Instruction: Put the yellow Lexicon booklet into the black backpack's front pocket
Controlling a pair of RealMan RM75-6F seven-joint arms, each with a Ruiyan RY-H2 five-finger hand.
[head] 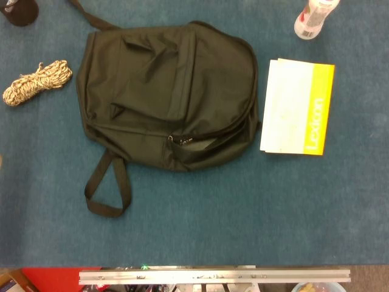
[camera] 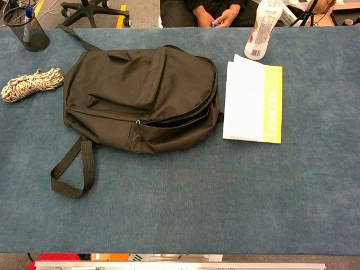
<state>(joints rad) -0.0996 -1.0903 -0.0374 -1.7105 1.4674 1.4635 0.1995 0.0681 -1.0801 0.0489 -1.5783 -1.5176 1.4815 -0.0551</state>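
booklet (head: 297, 107) flat, long axis near–far (yellow edge rightward) | right of backpack (head: 164, 94) | hands out of sight

backpack: the backpack (camera: 140, 98) lies flat on the desk (camera: 225, 202), left of the middle, its carry loop (camera: 72, 171) trailing toward the near edge.
booklet: the Lexicon booklet (camera: 252, 103) lies flat just right of the backpack, apart from it.
bottle: a bottle (camera: 262, 25) stands behind the booklet, near the far edge.
rope: a coiled rope (camera: 31, 84) lies left of the backpack.
pen holder: a mesh pen holder (camera: 27, 28) stands at the far left corner, behind the rope.
person: a seated person (camera: 211, 12) is beyond the desk's far edge.
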